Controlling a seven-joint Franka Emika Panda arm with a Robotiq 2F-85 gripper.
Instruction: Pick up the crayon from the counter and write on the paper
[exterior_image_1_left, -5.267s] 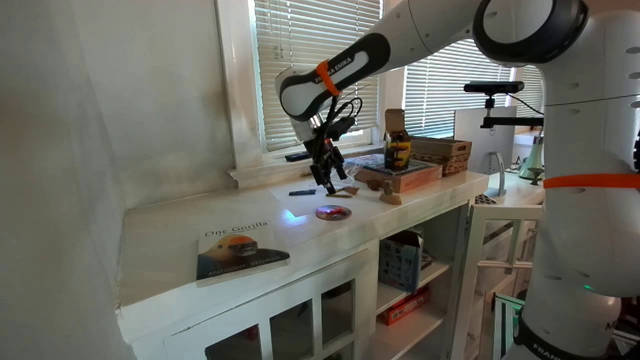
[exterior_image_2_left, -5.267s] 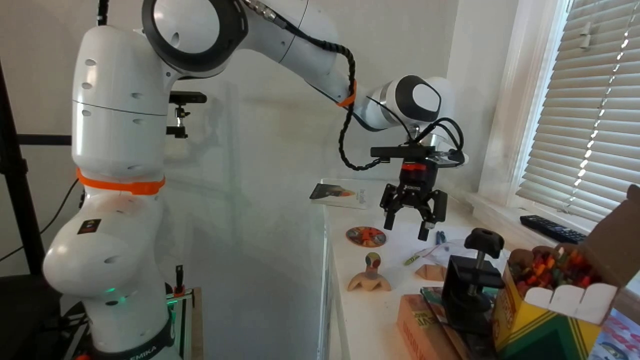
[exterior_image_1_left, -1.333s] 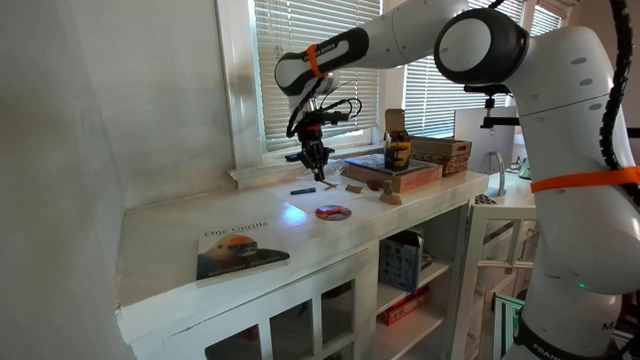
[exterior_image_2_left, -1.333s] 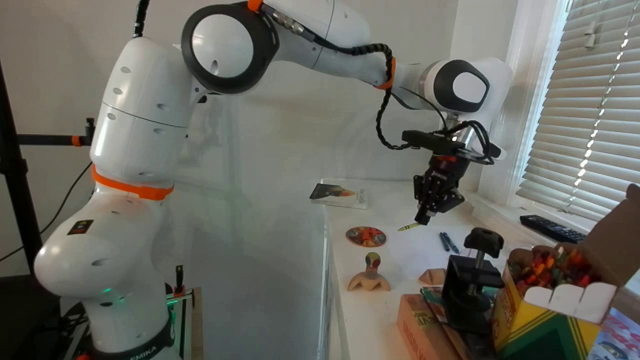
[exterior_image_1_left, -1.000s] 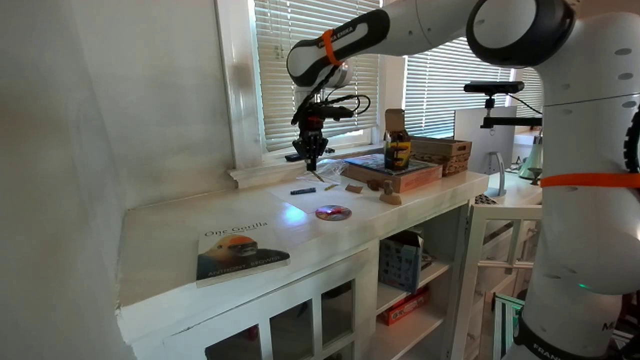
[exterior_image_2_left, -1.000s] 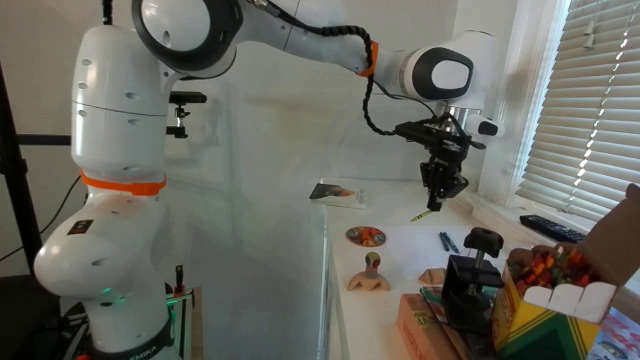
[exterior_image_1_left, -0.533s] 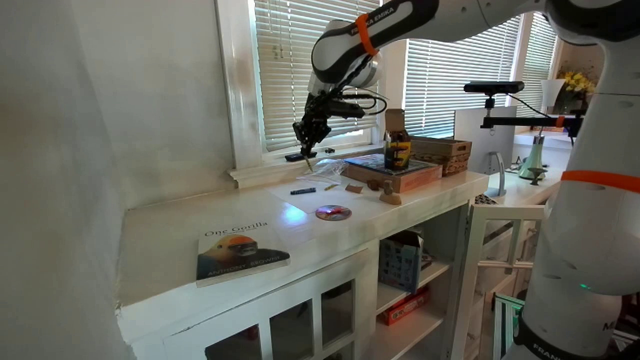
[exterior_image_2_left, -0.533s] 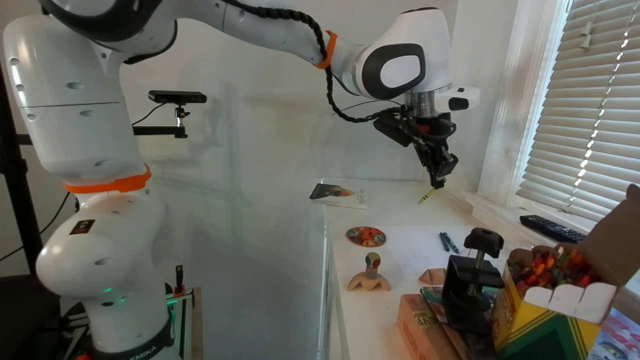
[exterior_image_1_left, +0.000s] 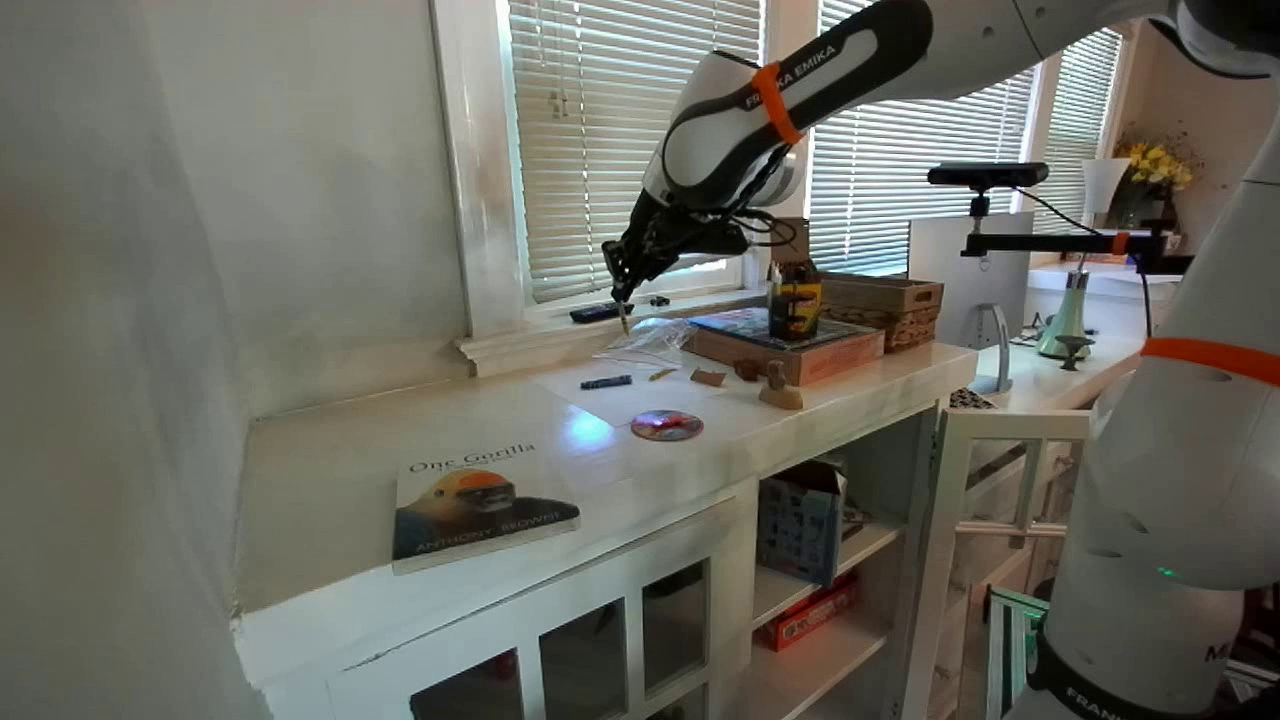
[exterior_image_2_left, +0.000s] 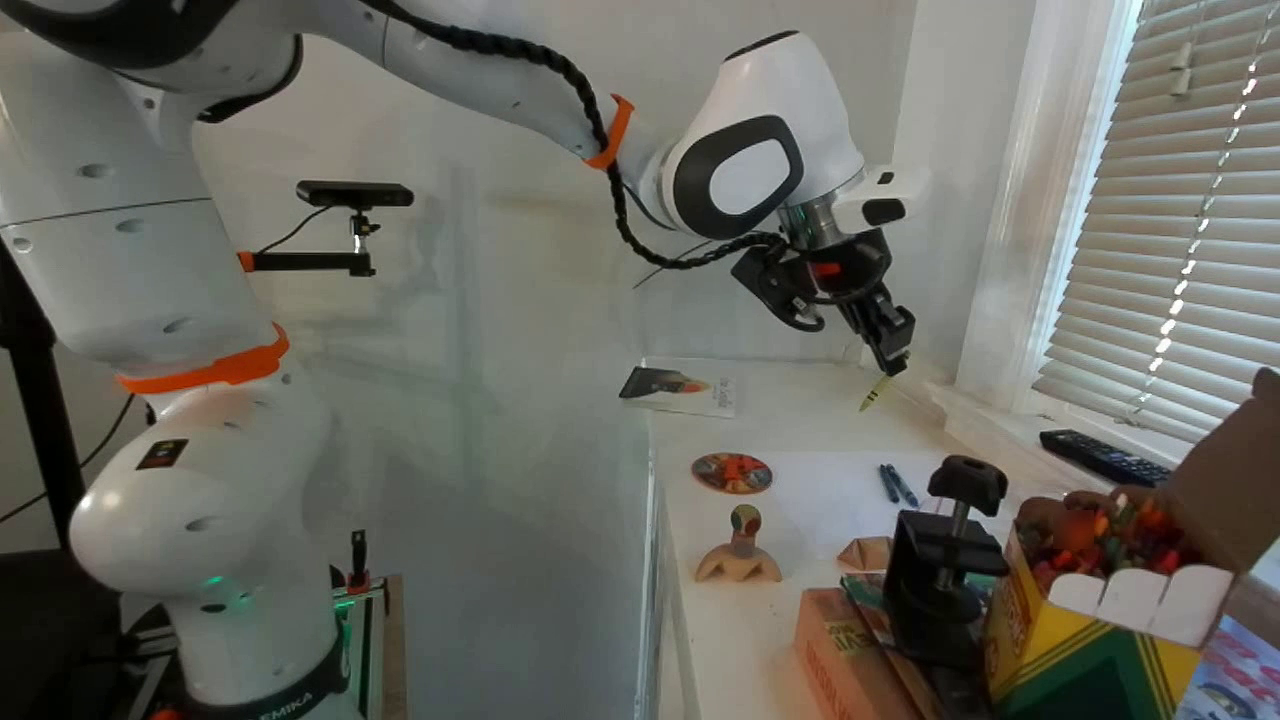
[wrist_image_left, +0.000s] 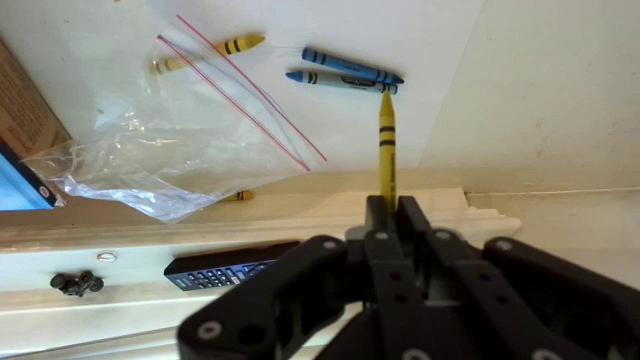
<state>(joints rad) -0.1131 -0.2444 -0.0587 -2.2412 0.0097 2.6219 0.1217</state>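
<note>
Surface (exterior_image_1_left: 330, 460): was finished smooth, softly glossy where light was reflected.
Paper (wrist_image_left: 440, 40): was seen smooth and matt.
Held crayon (wrist_image_left: 387, 155): was wrapped in a matt paper sleeve; its tip was shown waxy.
Pincer (wrist_image_left: 391, 210): was finished matt, studded with metallic-looking screw heads (wrist_image_left: 209, 330).
Bag (wrist_image_left: 150, 160): was formed of thin, clear plastic, crinkled and glossy.
Crayon box (exterior_image_2_left: 1110, 650): was made of matt cardboard.
Basket (exterior_image_1_left: 905, 327): was woven, rough in look.

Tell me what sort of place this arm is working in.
Probably a family home, perhaps a corner used for children's play: a One Gorilla book lies on the white counter, an open box of crayons stands further along, and a glass-paned cabinet door sits below.
</note>
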